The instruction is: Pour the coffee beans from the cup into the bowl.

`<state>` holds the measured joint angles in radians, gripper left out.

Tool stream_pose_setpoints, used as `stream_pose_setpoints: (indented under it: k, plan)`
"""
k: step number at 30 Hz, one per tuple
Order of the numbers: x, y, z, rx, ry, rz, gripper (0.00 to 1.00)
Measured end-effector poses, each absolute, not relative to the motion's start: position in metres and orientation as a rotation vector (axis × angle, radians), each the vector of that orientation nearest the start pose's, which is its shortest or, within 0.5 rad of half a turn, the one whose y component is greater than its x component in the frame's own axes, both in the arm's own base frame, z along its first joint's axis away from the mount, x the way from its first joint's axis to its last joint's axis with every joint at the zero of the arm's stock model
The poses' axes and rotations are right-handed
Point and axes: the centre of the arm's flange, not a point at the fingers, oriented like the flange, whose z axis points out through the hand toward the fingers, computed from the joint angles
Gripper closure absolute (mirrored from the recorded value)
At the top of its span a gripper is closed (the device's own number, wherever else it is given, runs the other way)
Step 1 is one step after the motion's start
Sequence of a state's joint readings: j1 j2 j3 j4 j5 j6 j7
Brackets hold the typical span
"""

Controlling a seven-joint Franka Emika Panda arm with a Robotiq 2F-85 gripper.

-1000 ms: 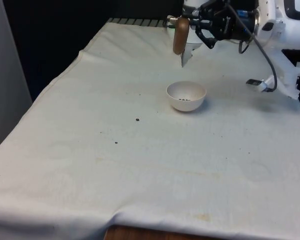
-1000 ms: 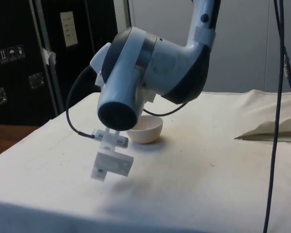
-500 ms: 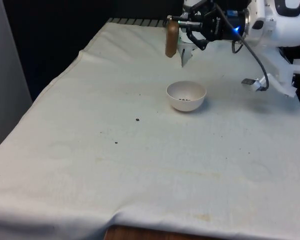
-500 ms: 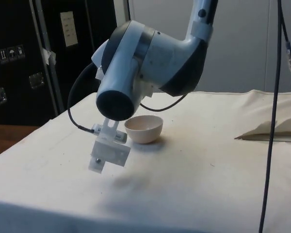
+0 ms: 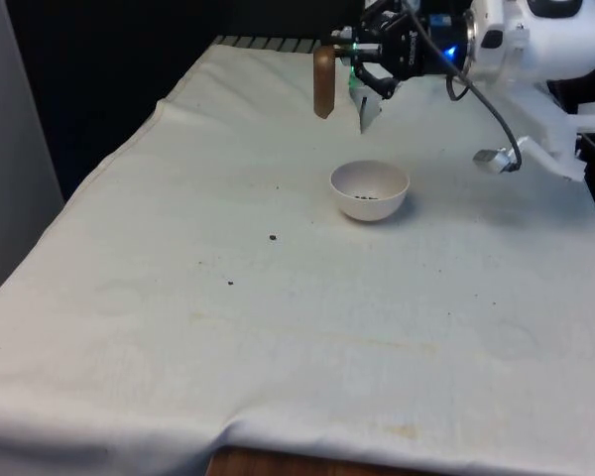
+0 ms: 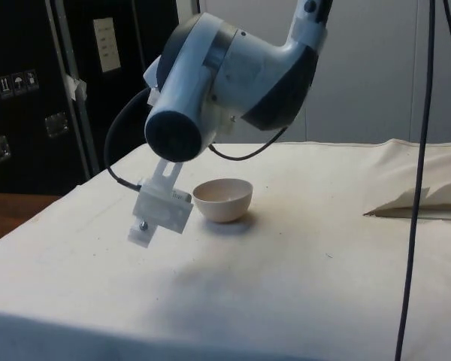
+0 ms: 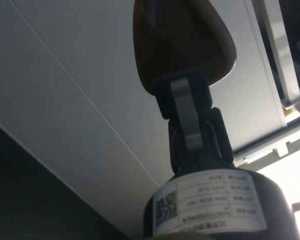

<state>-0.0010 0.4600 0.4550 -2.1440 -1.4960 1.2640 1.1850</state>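
In the front view, a tall brown cup (image 5: 323,80) is high in the air, standing straight up. The black two-finger gripper (image 5: 349,65) is shut on it from the side. Below the gripper, and a bit closer to the camera, a small round white bowl (image 5: 369,189) sits on the white cloth (image 5: 278,327) with a few dark beans inside.

In the side view, the bowl (image 6: 223,199) sits just past the arm.

In the wrist view, the fingers (image 7: 186,112) squeeze the brown cup (image 7: 182,42).
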Motion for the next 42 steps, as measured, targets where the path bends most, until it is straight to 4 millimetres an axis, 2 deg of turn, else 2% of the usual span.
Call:
stream_pose_setpoints:
  k: [42]
  plan:
    - [0.556, 0.047, 0.236, 1.8, -0.04, 0.313, 1.0]
